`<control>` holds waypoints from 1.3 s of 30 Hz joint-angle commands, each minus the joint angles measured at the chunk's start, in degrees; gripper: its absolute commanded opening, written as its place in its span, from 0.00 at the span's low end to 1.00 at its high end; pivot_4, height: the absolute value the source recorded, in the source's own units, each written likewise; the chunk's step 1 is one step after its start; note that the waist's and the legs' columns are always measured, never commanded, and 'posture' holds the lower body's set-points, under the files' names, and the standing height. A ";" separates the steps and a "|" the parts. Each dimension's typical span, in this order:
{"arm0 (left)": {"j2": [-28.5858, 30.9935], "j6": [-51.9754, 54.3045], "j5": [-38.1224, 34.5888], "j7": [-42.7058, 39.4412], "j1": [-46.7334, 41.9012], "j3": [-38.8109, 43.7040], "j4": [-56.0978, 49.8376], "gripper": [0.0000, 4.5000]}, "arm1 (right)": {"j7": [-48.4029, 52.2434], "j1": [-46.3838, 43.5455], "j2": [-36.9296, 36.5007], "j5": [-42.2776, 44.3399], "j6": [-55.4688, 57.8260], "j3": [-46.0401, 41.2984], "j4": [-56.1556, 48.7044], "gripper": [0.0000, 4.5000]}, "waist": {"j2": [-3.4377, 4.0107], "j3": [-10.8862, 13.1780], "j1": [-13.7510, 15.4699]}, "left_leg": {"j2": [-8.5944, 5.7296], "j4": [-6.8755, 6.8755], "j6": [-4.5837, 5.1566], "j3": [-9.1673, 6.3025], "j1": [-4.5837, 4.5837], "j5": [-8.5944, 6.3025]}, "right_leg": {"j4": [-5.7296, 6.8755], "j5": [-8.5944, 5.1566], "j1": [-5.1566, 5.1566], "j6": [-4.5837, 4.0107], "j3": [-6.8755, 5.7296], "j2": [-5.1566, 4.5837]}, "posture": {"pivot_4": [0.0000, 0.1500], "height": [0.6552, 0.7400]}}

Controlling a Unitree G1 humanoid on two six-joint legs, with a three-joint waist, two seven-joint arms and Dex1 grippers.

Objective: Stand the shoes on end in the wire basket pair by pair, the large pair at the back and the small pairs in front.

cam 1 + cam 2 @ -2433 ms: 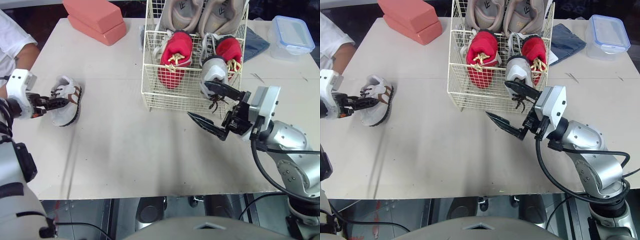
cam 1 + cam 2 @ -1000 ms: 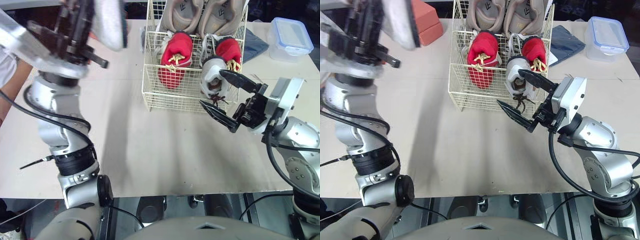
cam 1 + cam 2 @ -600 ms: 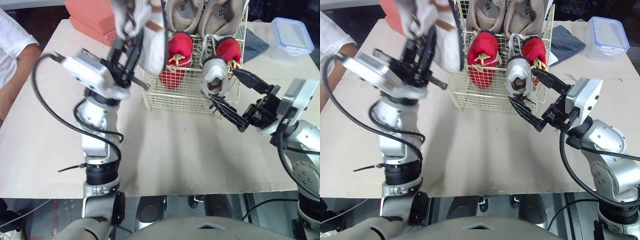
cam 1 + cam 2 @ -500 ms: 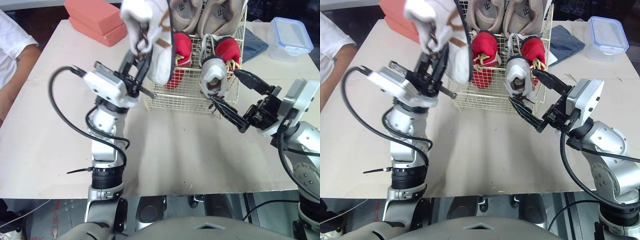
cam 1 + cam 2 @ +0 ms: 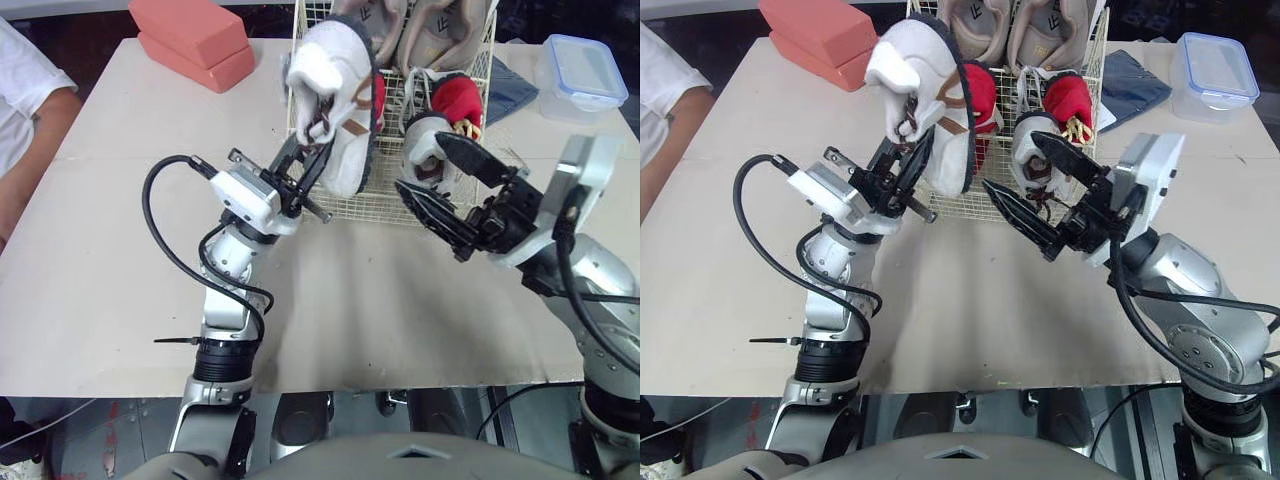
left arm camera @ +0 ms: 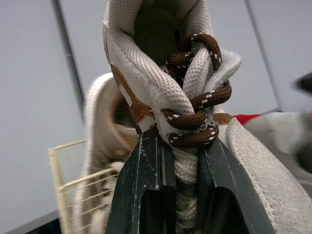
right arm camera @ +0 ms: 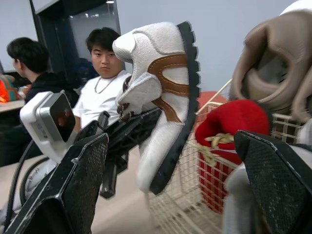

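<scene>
Since 2.4 s ago, the white shoe (image 5: 335,100) with brown laces has been lifted from the left side of the table (image 5: 120,250) and carried to the wire basket (image 5: 345,205). It is now held raised, heel uppermost, against the basket's front left corner. The left gripper (image 5: 308,165) is pinched on its laced tongue. The right gripper (image 5: 425,170) has been raised, and its fingers are spread wide beside the second white shoe (image 5: 418,150), which stands on end at the basket's front right. Whether they touch cannot be told. The red pair (image 5: 457,98) is set behind, and the large beige pair (image 5: 1035,30) at the back.
</scene>
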 commanded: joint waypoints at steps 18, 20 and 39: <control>3.09 6.29 -13.91 -10.44 3.83 -5.12 -9.99 0.04 | -5.14 -5.06 2.64 3.32 4.28 2.32 1.98 0.11 | 0.09 0.00 -0.01 | 0.00 -0.03 0.02 -0.09 -0.13 -0.01 | -0.16 0.00 -0.03 0.01 -0.08 0.02 | 1.00 0.36; 4.00 8.31 -15.89 -11.45 4.13 -4.80 -10.64 0.27 | -5.03 -5.06 2.60 3.10 4.25 2.29 2.08 0.00 | 0.09 0.00 0.00 | 0.00 -0.04 0.02 -0.10 -0.14 -0.01 | -0.17 0.00 -0.04 0.01 -0.09 0.02 | 1.00 0.36; 13.99 29.53 -34.33 -5.90 -1.09 9.84 -20.00 0.99 | -0.76 -3.87 1.63 -0.70 1.45 0.57 4.18 0.00 | 0.15 0.02 0.01 | -0.02 -0.08 -0.01 -0.18 -0.23 0.01 | -0.25 0.00 -0.07 0.02 -0.15 0.04 | 1.00 0.36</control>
